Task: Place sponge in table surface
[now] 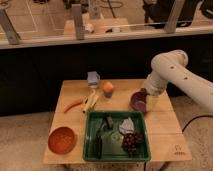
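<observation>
A blue-grey sponge (93, 77) lies on the wooden table (162, 125) near its far edge, left of the middle. My gripper (146, 101) hangs from the white arm (170, 72) at the table's right side. It is well above the table, near a purple bowl (138, 101), and far to the right of the sponge. I see nothing held in it.
An orange fruit (108, 88) stands right of the sponge. A banana (91, 101) and a carrot (73, 105) lie in front of it. A green tray (92, 135) with grapes (131, 142) and other items fills the front middle. An orange bowl (62, 139) sits front left.
</observation>
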`<state>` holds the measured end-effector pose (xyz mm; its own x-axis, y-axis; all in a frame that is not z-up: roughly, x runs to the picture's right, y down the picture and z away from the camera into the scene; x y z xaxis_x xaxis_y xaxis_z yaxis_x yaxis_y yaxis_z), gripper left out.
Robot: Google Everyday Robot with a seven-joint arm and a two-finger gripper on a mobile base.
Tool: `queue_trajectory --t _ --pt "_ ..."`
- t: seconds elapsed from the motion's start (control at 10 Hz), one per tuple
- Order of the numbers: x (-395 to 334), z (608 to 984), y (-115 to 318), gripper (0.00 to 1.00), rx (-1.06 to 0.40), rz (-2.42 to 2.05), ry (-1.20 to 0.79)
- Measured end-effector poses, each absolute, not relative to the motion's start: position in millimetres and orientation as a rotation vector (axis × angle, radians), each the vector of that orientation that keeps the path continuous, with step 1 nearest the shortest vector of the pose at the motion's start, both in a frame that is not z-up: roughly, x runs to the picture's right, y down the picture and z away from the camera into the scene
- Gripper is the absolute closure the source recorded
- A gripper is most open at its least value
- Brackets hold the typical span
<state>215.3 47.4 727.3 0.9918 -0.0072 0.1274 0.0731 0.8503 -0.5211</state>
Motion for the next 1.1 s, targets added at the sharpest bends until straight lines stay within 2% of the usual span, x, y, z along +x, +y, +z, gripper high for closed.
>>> queue_trajectory --t 0.5,0.8,1.1 --pt "132.2 750.7 14.9 0.2 -0.514 -0.273 -0.169" --pt "81.3 790.0 -21.2 0.2 -0.415 -0.361 -0.215" --pt "70.1 836.5 -38.4 0.2 -0.32 -0.335 -0.312"
